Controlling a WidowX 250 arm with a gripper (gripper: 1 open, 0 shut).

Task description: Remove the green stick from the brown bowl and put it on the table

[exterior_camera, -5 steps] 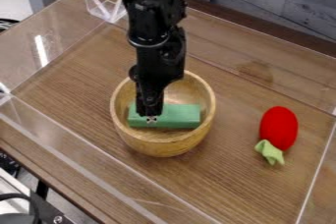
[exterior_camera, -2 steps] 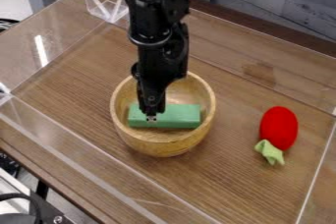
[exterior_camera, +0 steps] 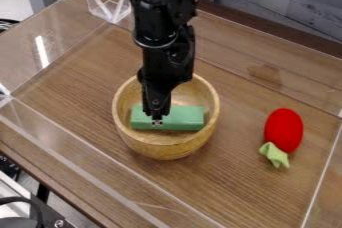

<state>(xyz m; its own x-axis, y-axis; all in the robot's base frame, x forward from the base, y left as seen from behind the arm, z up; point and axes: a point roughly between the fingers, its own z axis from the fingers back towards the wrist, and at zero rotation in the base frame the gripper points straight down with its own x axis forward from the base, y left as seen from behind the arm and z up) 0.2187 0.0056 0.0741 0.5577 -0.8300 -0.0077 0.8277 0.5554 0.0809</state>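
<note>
One brown bowl [exterior_camera: 167,147] mid-tabletop [exterior_camera: 80,92], with one green stick [exterior_camera: 187,118] lying flat inside. One red strawberry toy [exterior_camera: 282,130] at the bowl's three o'clock, well apart. One claw [exterior_camera: 156,121], clenched, pointing down onto the stick toward nine o'clock; hold unclear.

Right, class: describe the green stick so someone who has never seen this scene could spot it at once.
On the wood-grain table, find the round brown bowl beneath the black gripper. Inside lies the green stick, a flat matte bar. Unlike the red strawberry toy on the table nearby, it is all green and rectangular.
</note>
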